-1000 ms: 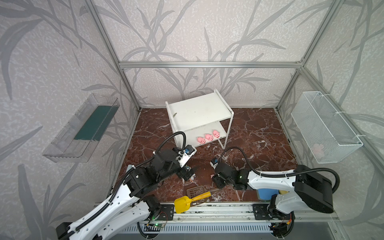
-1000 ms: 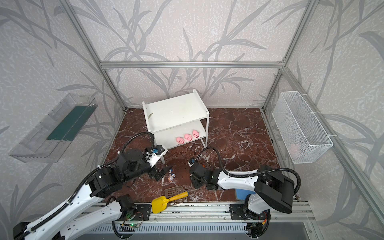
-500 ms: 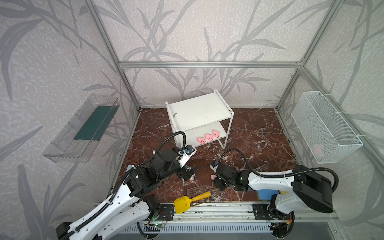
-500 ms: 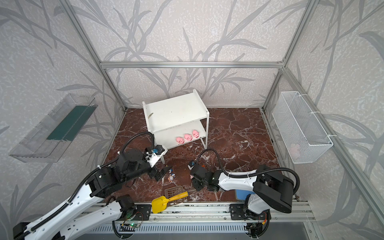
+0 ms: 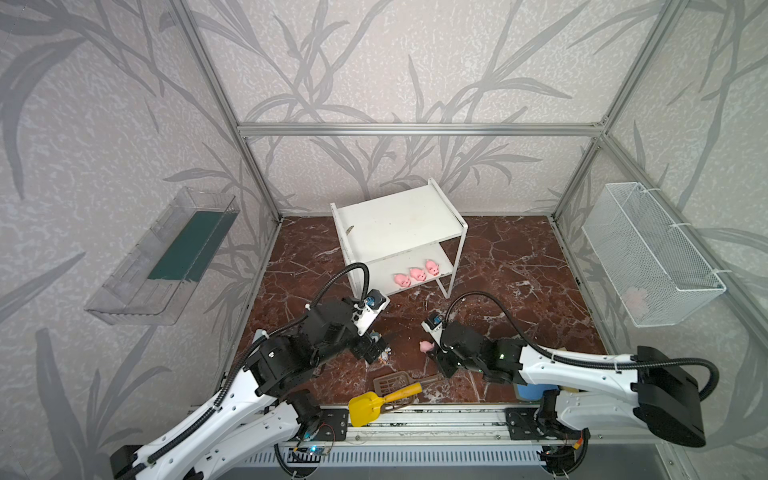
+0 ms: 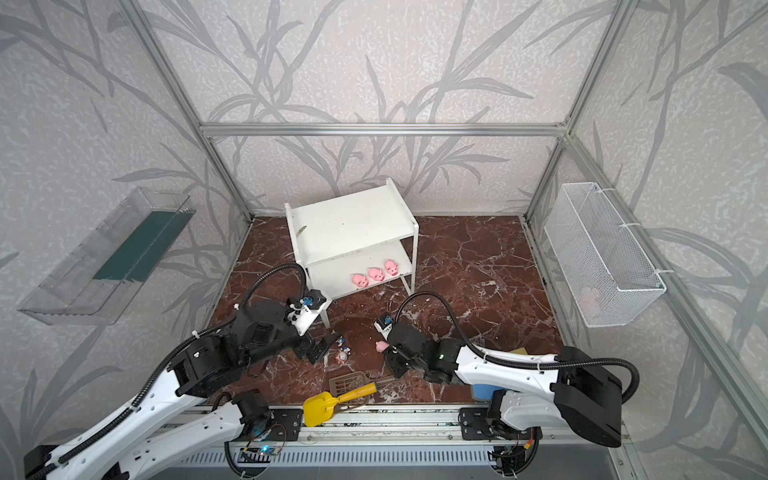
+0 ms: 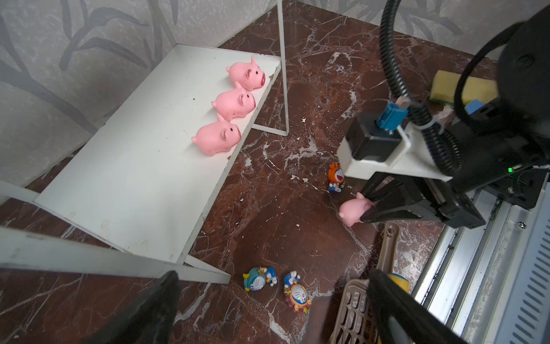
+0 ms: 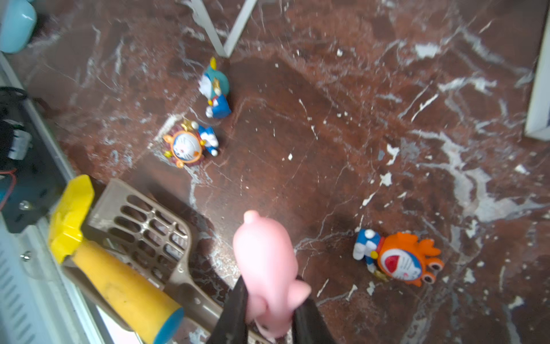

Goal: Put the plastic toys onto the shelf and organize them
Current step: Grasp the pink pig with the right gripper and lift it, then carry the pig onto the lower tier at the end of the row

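In both top views, a pink pig (image 5: 424, 345) is seen clamped in the right gripper (image 5: 431, 350), at six o'clock from the shelf (image 5: 395, 224); three pigs (image 5: 417, 273) are lined along its lower board.

In the left wrist view, the left gripper (image 7: 273, 275) is shown spread wide above the teal figurine (image 7: 257, 278) and brown figurine (image 7: 296, 293).

In the right wrist view, the pig is pinched between both fingers; the orange figurine (image 8: 401, 262) is seen lying nearby on the floor.

Top views overhead, facing down — wrist views close, likely sharing floor (image 7: 268, 208).
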Available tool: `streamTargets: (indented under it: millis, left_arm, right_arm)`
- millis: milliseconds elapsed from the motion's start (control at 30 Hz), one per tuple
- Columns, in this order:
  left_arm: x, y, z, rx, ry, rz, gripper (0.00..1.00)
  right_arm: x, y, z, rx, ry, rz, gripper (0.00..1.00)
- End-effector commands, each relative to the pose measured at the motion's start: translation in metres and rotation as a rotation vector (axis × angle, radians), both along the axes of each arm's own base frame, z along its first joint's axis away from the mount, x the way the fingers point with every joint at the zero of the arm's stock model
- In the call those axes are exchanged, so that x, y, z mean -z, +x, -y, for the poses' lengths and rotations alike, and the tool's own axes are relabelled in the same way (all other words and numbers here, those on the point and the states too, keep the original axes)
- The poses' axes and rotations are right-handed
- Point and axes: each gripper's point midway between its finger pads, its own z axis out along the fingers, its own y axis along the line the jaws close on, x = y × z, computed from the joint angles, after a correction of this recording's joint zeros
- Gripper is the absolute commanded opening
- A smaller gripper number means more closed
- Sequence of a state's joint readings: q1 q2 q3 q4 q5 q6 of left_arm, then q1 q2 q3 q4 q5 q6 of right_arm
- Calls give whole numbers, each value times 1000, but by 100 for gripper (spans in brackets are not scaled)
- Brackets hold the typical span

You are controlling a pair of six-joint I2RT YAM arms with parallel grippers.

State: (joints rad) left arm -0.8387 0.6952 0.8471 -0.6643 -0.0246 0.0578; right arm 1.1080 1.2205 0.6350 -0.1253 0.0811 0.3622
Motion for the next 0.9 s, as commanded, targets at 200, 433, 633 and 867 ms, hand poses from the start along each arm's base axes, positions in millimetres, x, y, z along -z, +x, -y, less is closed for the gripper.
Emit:
streamTargets:
  millis: [200,433,633,867]
  left_arm:
    - [3,4,-42,-202,42,22,99]
    - [1,16,-63,-323,93,72,99]
    - [2,15,-61,-321,74,59,99]
    - [0,13,-57,-298,46,69,99]
  right_arm:
    - [-80,28,-22,74,119,125,25]
    - [-108,56,-47,167,205,194,25]
    - [-115,81,-68,224,219,260,25]
    - [-117,98,-91,252,253,293,25]
